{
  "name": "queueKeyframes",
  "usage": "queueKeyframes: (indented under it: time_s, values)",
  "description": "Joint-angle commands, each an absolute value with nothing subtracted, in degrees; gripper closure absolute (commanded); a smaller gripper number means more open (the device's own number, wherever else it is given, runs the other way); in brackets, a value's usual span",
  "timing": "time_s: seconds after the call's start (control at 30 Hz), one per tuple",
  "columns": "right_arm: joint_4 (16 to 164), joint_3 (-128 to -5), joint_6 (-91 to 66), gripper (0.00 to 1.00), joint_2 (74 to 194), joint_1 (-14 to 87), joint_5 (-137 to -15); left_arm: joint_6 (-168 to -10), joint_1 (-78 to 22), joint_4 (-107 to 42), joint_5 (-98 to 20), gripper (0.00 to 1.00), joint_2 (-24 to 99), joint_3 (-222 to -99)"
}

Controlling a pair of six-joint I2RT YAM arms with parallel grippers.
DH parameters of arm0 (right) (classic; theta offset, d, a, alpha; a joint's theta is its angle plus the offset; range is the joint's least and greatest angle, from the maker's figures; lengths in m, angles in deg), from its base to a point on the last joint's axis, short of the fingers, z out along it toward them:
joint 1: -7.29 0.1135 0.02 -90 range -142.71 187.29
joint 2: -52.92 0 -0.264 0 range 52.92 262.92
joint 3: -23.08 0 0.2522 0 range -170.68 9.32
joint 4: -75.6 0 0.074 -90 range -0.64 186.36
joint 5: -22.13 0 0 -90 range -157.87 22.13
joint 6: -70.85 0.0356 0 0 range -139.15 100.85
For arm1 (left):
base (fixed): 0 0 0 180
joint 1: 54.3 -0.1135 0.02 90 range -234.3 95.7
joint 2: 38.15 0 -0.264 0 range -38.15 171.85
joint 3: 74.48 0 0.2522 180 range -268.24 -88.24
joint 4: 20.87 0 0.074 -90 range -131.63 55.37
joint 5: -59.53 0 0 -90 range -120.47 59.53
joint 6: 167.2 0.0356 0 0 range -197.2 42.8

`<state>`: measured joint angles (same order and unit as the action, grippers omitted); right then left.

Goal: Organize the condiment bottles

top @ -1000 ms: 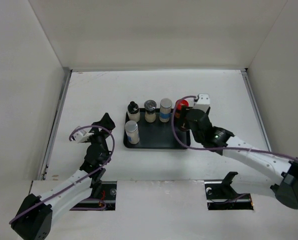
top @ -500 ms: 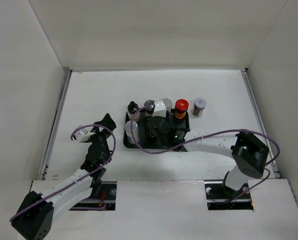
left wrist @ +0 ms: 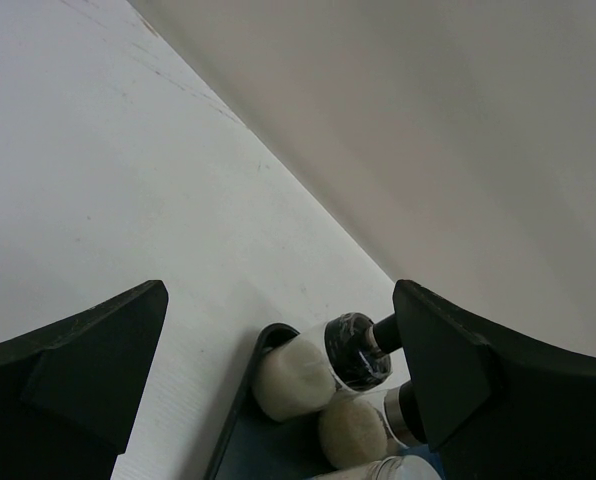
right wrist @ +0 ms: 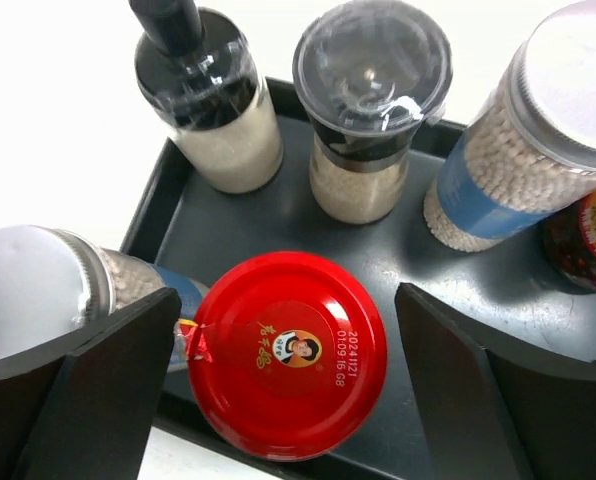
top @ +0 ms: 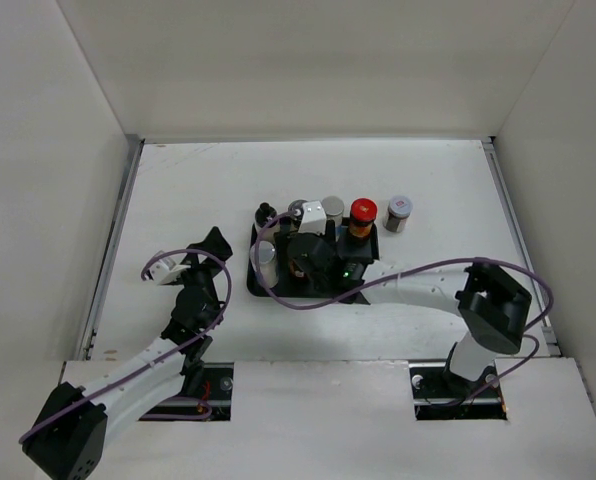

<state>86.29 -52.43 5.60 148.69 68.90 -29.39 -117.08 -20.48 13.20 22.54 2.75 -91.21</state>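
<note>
A brown jar with a red lid (right wrist: 290,352) stands at the front of the black tray (right wrist: 278,215). My right gripper (right wrist: 288,375) is open around it, a small gap showing on each side. Behind it stand a black-capped shaker (right wrist: 210,100), a clear-capped grinder (right wrist: 368,110) and a silver-capped bottle (right wrist: 538,130). A white-lidded bottle (right wrist: 48,290) stands at the front left. From above, my right gripper (top: 306,250) covers that jar. A second red-lidded jar (top: 363,212) stands at the tray's right end. My left gripper (top: 200,250) hangs open left of the tray.
One grey-lidded jar (top: 399,212) stands on the table just right of the tray (top: 258,290). The left wrist view shows the tray's left corner (left wrist: 240,400) and the black-capped shaker (left wrist: 356,350). White walls close in the table on three sides.
My right arm swung left from the tray's right end to over its middle, and its jaws widened off the red-lidded jar. The left arm stayed still.
</note>
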Motion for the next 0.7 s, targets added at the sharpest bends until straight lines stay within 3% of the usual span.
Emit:
queueKeyframes:
  time_s: [0.0, 0.23, 0.27, 0.33, 0.4, 0.47, 0.5, 0.57, 0.67]
  values:
    - [83.47, -52.47, 7.04, 0.02, 142.68, 69.47, -27.88, -117.28, -20.34, 15.73, 22.0, 0.0, 2.45, -86.13]
    - [84.0, -44.66, 6.33, 0.03, 127.48, 64.04, -27.35, -117.28, -20.33, 16.34, 21.91, 0.0, 3.94, -86.31]
    - [84.0, -42.99, 6.51, 0.07, 125.28, 61.76, -27.35, -117.28, -20.34, 16.43, 21.91, 0.0, 4.21, -86.4]
    - [84.0, -39.73, 6.86, 0.3, 121.93, 56.06, -27.09, -117.19, -20.34, 16.34, 21.91, 0.0, 3.43, -86.4]
    - [84.18, -37.27, 7.22, 0.38, 120.34, 49.82, -27.09, -117.19, -20.34, 15.82, 21.91, 0.0, 2.1, -86.22]
    - [85.49, -36.64, 7.04, 0.37, 120.68, 43.58, -28.75, -117.28, -20.34, 15.9, 21.91, 0.0, 2.62, -86.13]
    - [85.5, -36.47, 6.78, 0.32, 121.56, 40.68, -29.63, -117.28, -20.34, 16.25, 21.91, 0.0, 3.24, -86.13]
    - [85.23, -37.08, 6.16, 0.14, 123.93, 35.57, -31.04, -117.19, -20.25, 16.43, 21.91, 0.0, 3.59, -86.22]
    - [83.92, -38.75, 5.29, 0.06, 128.06, 30.12, -34.54, -117.28, -20.16, 16.17, 21.91, 0.0, 3.59, -86.31]
